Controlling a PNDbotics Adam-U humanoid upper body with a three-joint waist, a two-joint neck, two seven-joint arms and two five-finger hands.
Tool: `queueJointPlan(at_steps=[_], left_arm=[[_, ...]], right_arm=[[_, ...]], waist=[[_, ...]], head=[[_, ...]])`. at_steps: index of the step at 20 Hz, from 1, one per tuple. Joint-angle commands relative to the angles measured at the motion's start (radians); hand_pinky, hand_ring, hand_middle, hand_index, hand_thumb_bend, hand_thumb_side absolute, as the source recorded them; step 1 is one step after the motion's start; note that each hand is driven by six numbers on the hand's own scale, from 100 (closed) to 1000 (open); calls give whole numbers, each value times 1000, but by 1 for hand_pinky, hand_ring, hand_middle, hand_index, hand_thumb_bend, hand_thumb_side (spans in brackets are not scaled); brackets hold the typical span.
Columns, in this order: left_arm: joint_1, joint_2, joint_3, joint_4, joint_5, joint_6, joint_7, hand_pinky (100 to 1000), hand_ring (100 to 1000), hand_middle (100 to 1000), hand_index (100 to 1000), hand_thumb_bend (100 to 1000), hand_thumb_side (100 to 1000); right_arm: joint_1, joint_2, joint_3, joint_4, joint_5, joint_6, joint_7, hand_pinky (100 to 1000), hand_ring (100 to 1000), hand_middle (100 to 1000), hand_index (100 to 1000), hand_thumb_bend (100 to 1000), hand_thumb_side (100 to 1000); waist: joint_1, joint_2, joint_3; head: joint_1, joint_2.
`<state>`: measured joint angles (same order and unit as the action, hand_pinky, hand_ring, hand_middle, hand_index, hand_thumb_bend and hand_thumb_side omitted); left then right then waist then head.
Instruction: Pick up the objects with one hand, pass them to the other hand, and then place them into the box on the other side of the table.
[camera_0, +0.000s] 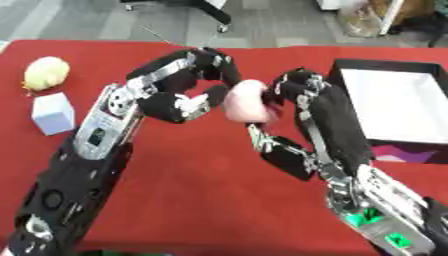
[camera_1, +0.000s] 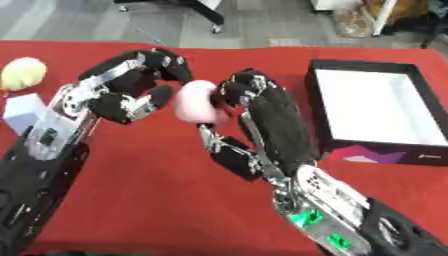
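Sitting untouched at the far left of the red table (camera_0: 192, 200) are a yellowish rounded object (camera_0: 45, 73) and a pale blue cube (camera_0: 53, 113), apparently waiting their turn. Mid-table, the left hand (camera_0: 179, 85) curls beside the pink object (camera_0: 247, 101), though whether it grips is unclear. The right hand (camera_0: 302, 95) wraps it opposite, suggesting a handover toward the white-lined box (camera_1: 372, 107) at right.

A round object (camera_0: 246, 101) is held between the left hand (camera_0: 179, 90) and right hand (camera_0: 306, 100) at mid-desk (camera_0: 192, 200); a box (camera_0: 394, 107) lies right, a cube (camera_0: 53, 113) left.
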<state>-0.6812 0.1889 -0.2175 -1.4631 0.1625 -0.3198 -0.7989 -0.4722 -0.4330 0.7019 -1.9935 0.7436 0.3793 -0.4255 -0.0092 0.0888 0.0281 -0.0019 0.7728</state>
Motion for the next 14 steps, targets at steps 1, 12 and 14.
queueJointPlan(at_steps=[1, 12, 14], left_arm=[[-4, 32, 96, -7, -13, -93, -108, 699, 604, 573, 699, 100, 527], [154, 74, 444, -163, 26, 109, -41, 687, 603, 573, 693, 100, 573], [192, 72, 467, -209, 28, 130, -21, 687, 603, 573, 693, 100, 576]], right_arm=[[3, -41, -47, -7, 4, 13, -25, 286, 650, 187, 208, 100, 159], [132, -253, -252, -7, -133, 247, -160, 277, 684, 177, 207, 100, 203], [148, -302, -286, -7, -243, 347, -204, 270, 700, 174, 207, 100, 231]], waist=[[-1, -14, 2], [2, -5, 27], [5, -3, 36]], head=[[-15, -3], [-216, -3], [-241, -3]])
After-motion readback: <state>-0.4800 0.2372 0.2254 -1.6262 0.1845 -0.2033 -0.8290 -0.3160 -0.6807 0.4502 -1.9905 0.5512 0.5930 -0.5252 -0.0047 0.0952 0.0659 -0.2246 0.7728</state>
